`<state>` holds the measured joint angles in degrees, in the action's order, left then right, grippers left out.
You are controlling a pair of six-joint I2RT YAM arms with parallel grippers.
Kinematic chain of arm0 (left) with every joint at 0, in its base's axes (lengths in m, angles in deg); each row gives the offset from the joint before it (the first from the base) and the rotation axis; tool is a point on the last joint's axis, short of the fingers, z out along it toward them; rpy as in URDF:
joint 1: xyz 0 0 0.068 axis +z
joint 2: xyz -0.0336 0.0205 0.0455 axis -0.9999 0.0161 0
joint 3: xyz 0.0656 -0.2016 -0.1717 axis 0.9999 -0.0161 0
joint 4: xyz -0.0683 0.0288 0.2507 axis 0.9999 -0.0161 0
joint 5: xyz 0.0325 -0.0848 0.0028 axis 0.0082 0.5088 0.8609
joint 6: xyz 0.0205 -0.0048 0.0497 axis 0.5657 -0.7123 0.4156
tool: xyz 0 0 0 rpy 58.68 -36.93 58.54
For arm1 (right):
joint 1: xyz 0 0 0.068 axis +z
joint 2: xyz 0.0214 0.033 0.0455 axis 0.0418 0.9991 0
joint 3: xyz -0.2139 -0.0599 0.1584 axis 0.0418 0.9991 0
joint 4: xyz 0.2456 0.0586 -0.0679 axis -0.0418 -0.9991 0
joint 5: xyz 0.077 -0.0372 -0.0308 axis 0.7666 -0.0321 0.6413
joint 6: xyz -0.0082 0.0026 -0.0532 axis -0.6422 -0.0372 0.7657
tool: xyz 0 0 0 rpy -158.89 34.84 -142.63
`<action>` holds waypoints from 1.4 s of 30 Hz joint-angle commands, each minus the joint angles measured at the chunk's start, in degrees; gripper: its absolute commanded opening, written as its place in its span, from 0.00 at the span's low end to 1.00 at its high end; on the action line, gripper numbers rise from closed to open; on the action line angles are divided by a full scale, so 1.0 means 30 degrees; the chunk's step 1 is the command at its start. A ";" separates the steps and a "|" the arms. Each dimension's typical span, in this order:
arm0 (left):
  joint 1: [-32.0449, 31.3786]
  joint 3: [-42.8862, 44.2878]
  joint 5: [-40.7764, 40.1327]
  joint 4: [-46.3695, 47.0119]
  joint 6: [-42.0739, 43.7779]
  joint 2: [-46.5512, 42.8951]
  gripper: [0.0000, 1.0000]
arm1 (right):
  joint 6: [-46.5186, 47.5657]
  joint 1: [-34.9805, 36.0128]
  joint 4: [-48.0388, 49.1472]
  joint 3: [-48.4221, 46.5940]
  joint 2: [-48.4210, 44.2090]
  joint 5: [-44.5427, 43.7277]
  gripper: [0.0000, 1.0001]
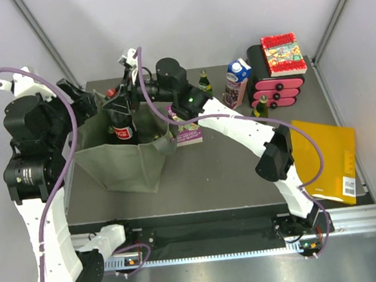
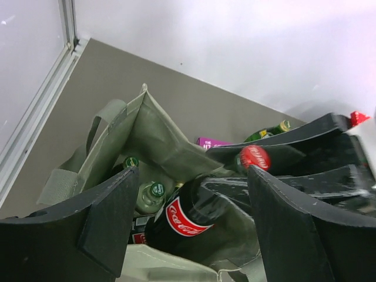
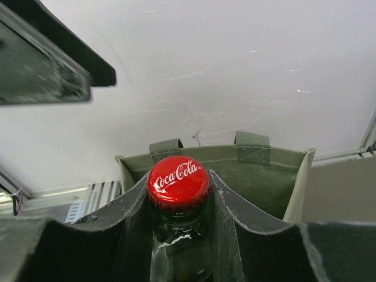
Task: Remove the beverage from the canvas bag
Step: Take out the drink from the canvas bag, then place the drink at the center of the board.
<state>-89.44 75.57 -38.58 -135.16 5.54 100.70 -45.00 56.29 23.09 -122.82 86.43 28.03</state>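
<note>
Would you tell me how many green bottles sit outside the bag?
2: one green bottle left of the carton, second bottle right of it, by the pink drawers; the right arm may hide more.

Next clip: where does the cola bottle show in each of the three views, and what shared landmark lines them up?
Top external: cola bottle upper left, standing in the canvas bag.
Left wrist: cola bottle bottom centre, cap toward the right.
Right wrist: cola bottle low centre, red cap up, held by the right hand.
Shared landmark: the canvas bag, olive cloth.
</note>
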 commanded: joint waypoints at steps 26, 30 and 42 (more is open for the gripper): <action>0.0003 -0.3040 0.0496 0.2271 0.0122 -0.1406 0.79 | 0.0258 -0.0472 0.4051 -0.4606 -0.4422 -0.0578 0.00; 0.0003 -0.3421 0.0612 0.2446 0.0064 -0.1494 0.79 | 0.0987 -0.0677 0.3729 -0.4840 -0.4685 -0.0636 0.00; 0.0003 -0.5120 0.1696 0.3589 -0.0346 -0.1495 0.79 | 0.3478 -0.1263 0.2209 -0.5397 -0.5652 -0.1309 0.00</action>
<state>-89.44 61.67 -36.11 -129.19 5.37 96.48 -38.27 53.53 18.96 -132.13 79.37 26.83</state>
